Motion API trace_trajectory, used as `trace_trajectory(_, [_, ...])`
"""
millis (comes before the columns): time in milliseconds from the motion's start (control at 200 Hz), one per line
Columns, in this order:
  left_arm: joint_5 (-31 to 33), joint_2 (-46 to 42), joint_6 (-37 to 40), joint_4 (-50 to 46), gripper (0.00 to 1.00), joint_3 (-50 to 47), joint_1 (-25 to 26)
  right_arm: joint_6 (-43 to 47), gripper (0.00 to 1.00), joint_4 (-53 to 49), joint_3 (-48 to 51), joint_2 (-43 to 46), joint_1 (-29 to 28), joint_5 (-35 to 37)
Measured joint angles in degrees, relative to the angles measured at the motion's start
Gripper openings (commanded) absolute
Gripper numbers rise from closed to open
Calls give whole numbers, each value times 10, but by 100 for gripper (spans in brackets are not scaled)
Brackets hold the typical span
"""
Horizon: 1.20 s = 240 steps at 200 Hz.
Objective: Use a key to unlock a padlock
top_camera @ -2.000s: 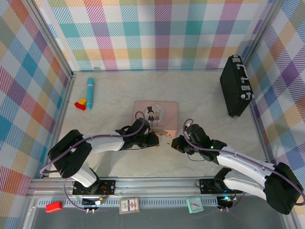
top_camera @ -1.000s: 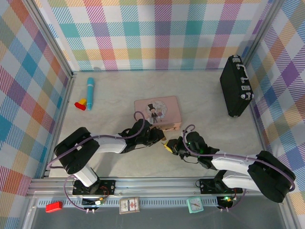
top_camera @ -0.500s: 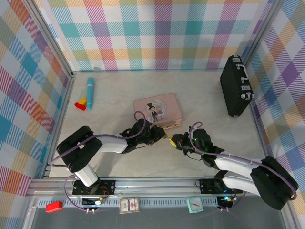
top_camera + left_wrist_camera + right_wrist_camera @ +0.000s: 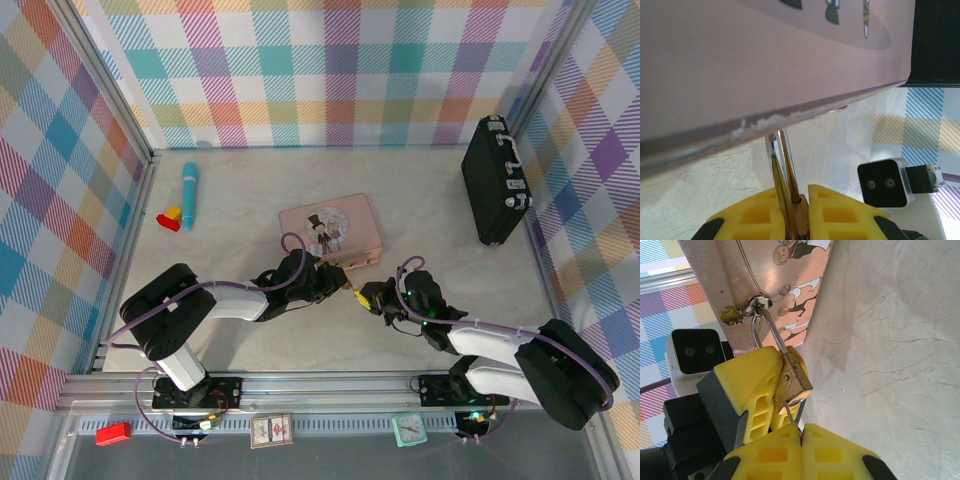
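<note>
Padlock (image 4: 796,380) hangs from hasp on tin (image 4: 785,285), near side, mid-table. Left gripper (image 4: 800,201) clenched on its body, presumably bracing it. Right gripper (image 4: 801,432) pinches key (image 4: 790,415), shaft meeting lock's underside.

Both arms lay low and reached inward, so that the left gripper (image 4: 341,286) and the right gripper (image 4: 363,295) met tip to tip. The left fingers (image 4: 757,375) were clamped on the padlock (image 4: 796,381). The right fingers (image 4: 835,450), pressed tight together and almost touching the left fingertips, pinched the key (image 4: 790,413) between them.
</note>
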<state>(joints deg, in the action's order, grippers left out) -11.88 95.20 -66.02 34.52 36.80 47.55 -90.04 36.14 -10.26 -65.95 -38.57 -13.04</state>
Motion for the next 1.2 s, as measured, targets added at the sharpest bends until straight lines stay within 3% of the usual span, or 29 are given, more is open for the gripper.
trace_trajectory(550, [24,0,-36,17,0,0,1,-68,0,29,32,3,-31,66])
trace_trajectory(1200, [37,0,-43,17,0,0,7,-88,0,69,36,-9,-60,121])
